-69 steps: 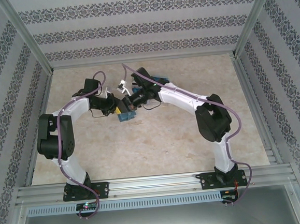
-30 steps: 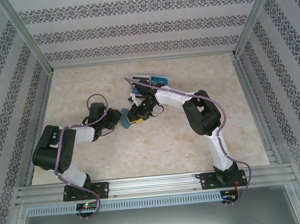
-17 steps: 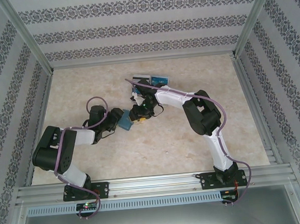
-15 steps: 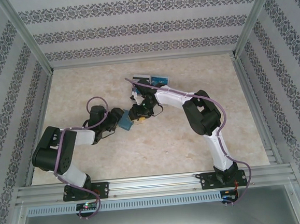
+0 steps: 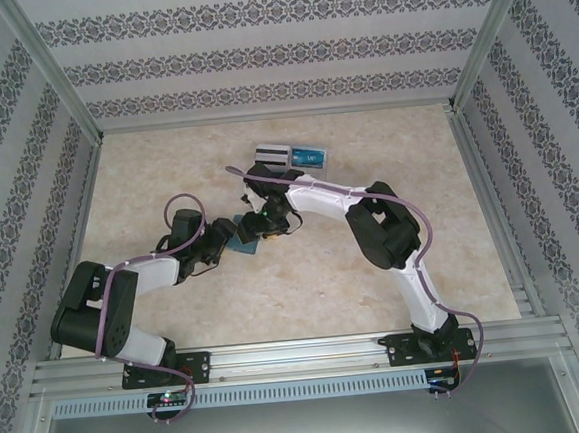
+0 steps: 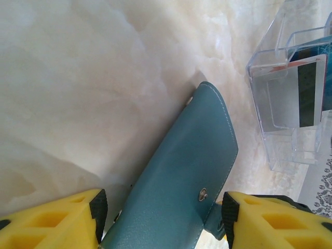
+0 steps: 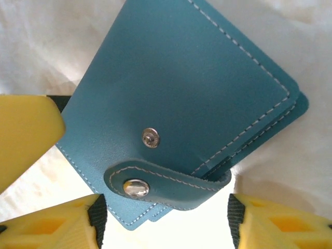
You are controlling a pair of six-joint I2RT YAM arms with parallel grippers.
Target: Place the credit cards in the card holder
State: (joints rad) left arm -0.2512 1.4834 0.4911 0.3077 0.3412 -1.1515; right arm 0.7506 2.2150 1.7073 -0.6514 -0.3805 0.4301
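Clamping the holder [image 6: 181,176] across its width with the left gripper [image 6: 162,207], yellow fingers [image 6: 52,223] pressed to either side edge. Held tilted, far end dipping toward the table [image 6: 78,78]. Straddling the holder's strap [image 7: 166,181] corner with the right gripper [image 7: 164,218], spread wide, one finger to each side. Folded shut, with the strap lying unsnapped just below a bare stud [image 7: 151,137]. Meeting mid-table, seen from above. Standing farther back, well apart from both grippers: cards [image 6: 282,98] upright in a clear stand [image 6: 282,150].
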